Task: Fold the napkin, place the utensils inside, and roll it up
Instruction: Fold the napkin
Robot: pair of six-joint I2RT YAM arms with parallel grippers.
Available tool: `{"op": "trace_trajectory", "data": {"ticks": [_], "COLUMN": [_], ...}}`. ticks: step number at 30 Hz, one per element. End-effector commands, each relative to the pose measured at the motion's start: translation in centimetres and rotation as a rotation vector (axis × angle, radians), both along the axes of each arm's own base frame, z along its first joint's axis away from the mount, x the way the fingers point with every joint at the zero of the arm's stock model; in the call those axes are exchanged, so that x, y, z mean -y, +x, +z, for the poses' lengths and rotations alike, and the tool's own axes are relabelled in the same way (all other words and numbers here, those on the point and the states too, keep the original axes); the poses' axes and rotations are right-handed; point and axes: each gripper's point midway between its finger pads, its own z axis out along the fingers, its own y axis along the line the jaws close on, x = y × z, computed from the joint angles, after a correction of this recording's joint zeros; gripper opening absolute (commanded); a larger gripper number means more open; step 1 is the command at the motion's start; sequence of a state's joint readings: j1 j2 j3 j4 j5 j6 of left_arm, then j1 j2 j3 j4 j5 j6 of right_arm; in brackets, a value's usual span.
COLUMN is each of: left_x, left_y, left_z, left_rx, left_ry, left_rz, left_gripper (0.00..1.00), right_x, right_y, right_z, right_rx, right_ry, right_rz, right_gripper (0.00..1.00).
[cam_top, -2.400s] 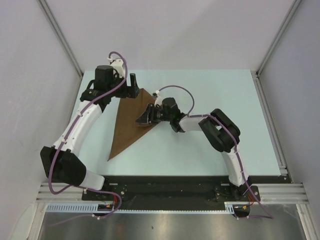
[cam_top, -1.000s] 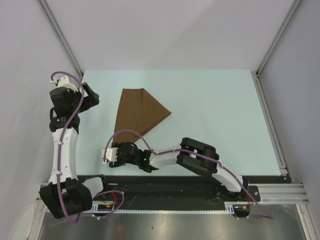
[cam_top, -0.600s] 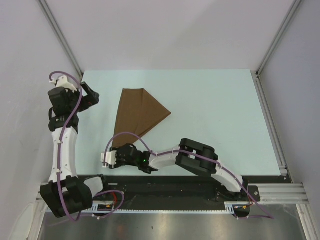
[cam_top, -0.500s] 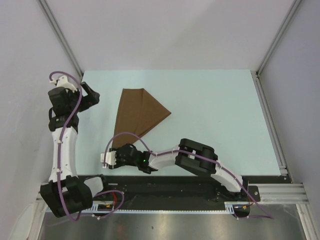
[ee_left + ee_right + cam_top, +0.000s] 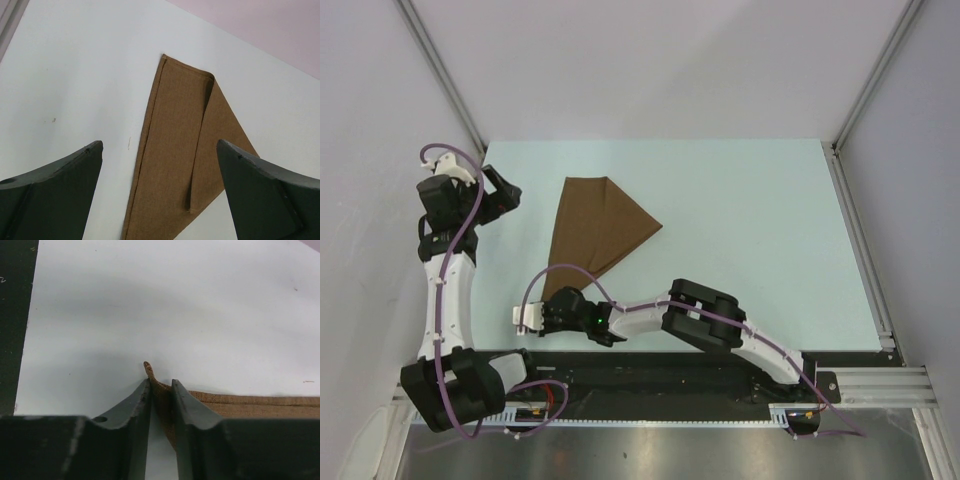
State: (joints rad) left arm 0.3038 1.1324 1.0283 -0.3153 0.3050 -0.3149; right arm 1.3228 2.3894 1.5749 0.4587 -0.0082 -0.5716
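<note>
Napkin (image 5: 598, 222): lies flat on the left half of the table (image 5: 750, 230), folded into a long triangle, broad end toward the far edge, sharp tip pointing at the near-left corner. Looks thin, matte, dark brown and finely woven, with a stitched hem along the long side. Shows, in the left wrist view, 1 flap turned over the layer beneath, its free edge slightly raised.

Right gripper (image 5: 160, 385): reaches low along the near edge and pinches the sharp tip, jaws nearly together, the very end of the cloth curling up past the fingertips. Left gripper (image 5: 159, 147): hangs spread wide near the far-left corner, well apart from the napkin, touching nothing.

Step in hand, by the look of it: taking the tip to carry it over for a further fold. Calls for a firm pinch through both layers, given so little cloth between the jaws. Then a low lift, just enough to free the weave from the smooth pale top without dragging the broad end askew. Best to lay the tip on the matching edge, press the crease, and only then let go. Risk: limp fabric slipping out, or sagging into a crooked fold.
</note>
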Motion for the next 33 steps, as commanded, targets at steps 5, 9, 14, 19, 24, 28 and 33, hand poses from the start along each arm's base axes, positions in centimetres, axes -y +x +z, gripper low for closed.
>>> {"op": "trace_trajectory", "data": {"ticks": [5, 9, 14, 19, 24, 28, 33], "left_x": [-0.2, -0.7, -1.3, -1.6, -1.7, -1.6, -1.5], "left_y": [0.3, 0.3, 0.2, 0.1, 0.1, 0.1, 0.2], "left_z": [0.8, 0.7, 0.6, 0.6, 0.5, 0.4, 0.3], "left_rx": [0.038, 0.036, 0.034, 0.033, 0.034, 0.032, 0.032], "left_ry": [-0.019, -0.018, -0.015, -0.018, -0.023, -0.026, -0.032], "left_rz": [-0.005, 0.009, 0.026, 0.035, 0.036, 0.031, 0.023], "left_gripper": [1.0, 1.0, 1.0, 1.0, 1.0, 1.0, 1.0], "right_x": [-0.4, -0.4, 1.9, 8.0, 13.7, 17.3, 19.6], "right_y": [0.2, 1.3, 5.3, 12.5, 18.2, 20.9, 21.7], "right_z": [2.1, 6.8, 13.0, 15.3, 16.2, 15.2, 13.1], "right_rx": [-0.094, -0.177, -0.31, -0.406, -0.494, -0.531, -0.562], "right_ry": [0.066, 0.2, 0.367, 0.477, 0.59, 0.63, 0.624], "right_rz": [-0.076, -0.119, -0.23, -0.398, -0.55, -0.638, -0.707], "right_gripper": [0.0, 0.0, 0.0, 0.0, 0.0, 0.0, 0.0]}}
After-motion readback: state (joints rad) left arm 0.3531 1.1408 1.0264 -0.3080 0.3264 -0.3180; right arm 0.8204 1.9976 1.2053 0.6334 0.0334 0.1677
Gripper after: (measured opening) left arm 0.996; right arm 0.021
